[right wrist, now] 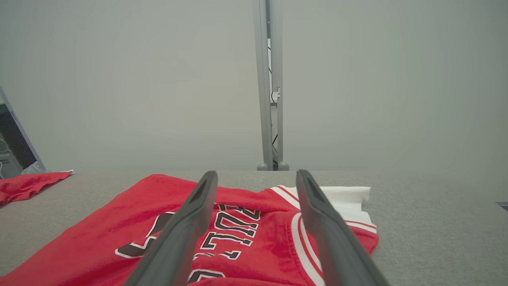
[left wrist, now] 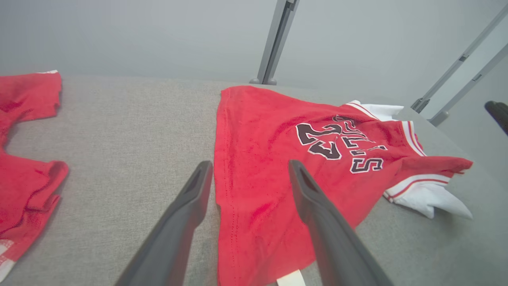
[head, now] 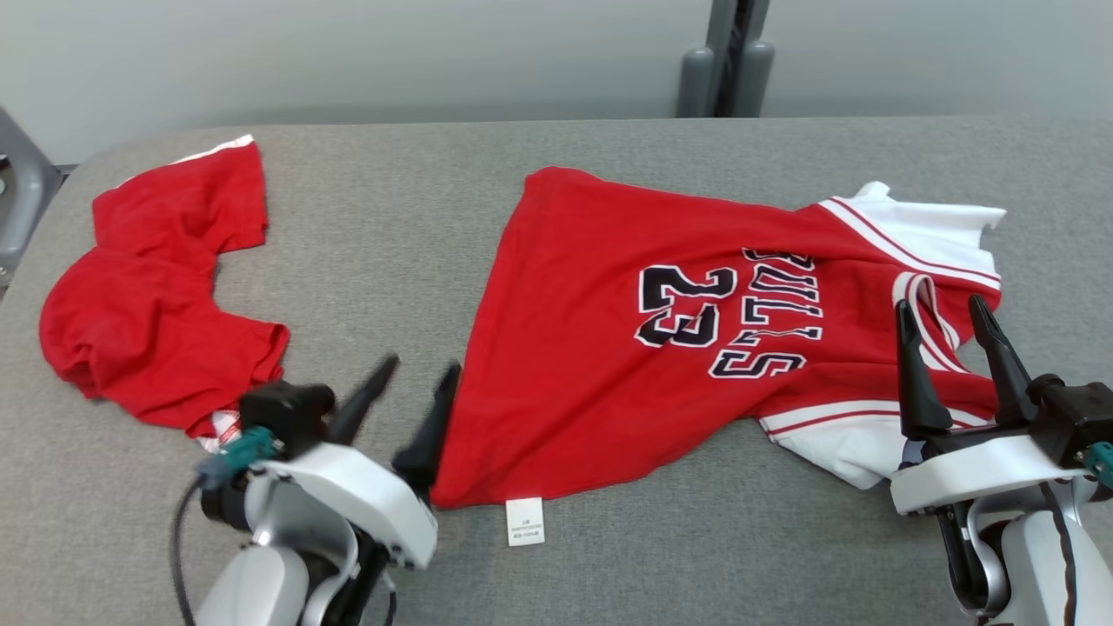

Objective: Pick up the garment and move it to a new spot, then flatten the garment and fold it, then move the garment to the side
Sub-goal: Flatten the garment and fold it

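Observation:
A red jersey [head: 626, 348] with white sleeves and dark "23" lettering lies spread on the grey table [head: 383, 217], its collar toward the right and its hem toward the left. A white label [head: 525, 522] sticks out at its near hem corner. My left gripper [head: 423, 367] hangs open just above that near hem corner, one finger over bare table, the other over the cloth [left wrist: 254, 174]. My right gripper [head: 943, 309] is open above the jersey's collar and near sleeve [right wrist: 254, 222]. Nothing is held by either.
A second red garment [head: 156, 287] lies crumpled at the table's left end [left wrist: 27, 159]. A grey post [head: 726, 56] stands behind the table's far edge, against a pale wall. Bare table lies between the two garments.

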{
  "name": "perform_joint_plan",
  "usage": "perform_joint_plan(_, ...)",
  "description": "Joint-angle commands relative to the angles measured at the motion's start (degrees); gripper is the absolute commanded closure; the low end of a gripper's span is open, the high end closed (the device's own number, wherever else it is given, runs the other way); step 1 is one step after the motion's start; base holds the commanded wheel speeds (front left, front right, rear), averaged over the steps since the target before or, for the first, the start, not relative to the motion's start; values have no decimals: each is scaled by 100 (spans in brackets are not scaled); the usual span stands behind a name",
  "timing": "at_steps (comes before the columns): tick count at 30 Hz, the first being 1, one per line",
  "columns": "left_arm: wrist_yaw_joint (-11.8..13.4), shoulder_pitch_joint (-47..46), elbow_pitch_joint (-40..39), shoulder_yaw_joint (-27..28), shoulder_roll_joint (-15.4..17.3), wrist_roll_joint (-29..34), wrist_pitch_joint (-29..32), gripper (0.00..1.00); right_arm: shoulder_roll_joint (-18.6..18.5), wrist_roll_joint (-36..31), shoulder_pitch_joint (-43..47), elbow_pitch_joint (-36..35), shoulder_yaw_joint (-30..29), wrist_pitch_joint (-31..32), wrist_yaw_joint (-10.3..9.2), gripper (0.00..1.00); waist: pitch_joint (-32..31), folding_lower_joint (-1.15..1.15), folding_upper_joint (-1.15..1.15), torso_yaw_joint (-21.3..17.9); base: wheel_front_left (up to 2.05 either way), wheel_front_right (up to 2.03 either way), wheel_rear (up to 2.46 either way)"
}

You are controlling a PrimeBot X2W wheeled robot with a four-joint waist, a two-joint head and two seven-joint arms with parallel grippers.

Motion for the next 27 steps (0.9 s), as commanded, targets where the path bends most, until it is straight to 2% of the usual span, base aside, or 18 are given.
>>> perform_joint_plan(1,54,-121,-22,87,-37,-23,-137,0,-47,4,-66,-4,22,-15,-2,0,22,0,0,-65,0,0,0)
perform_joint_plan(3,115,-249,25,259,-180,-99,-496,0,-76,18,-83,14,64,-15,-2,0,45,0,0,-147,0,0,0)
perform_joint_plan(7,-223,-431,388,381,-349,-331,-1245,0,-95,35,-132,125,194,-4,-2,0,111,0,0,-298,0,0,0)
perform_joint_plan(12,-397,-620,1104,377,-487,-209,-2167,0,-172,27,-265,245,317,0,-2,0,220,0,0,-387,0,0,0)
perform_joint_plan(16,-519,-711,1518,338,-562,-232,-2383,0,-278,253,-485,342,271,73,-2,0,345,0,0,-381,0,0,0)
perform_joint_plan(24,-658,-990,1760,75,-637,-47,-2433,0,-1077,507,-1524,963,-21,480,-2,0,868,0,0,-71,0,0,0)
perform_joint_plan(27,-691,-1095,1718,8,-644,-47,-2434,0,-1310,800,-1972,1324,-206,701,-2,0,1122,0,0,100,0,0,0)
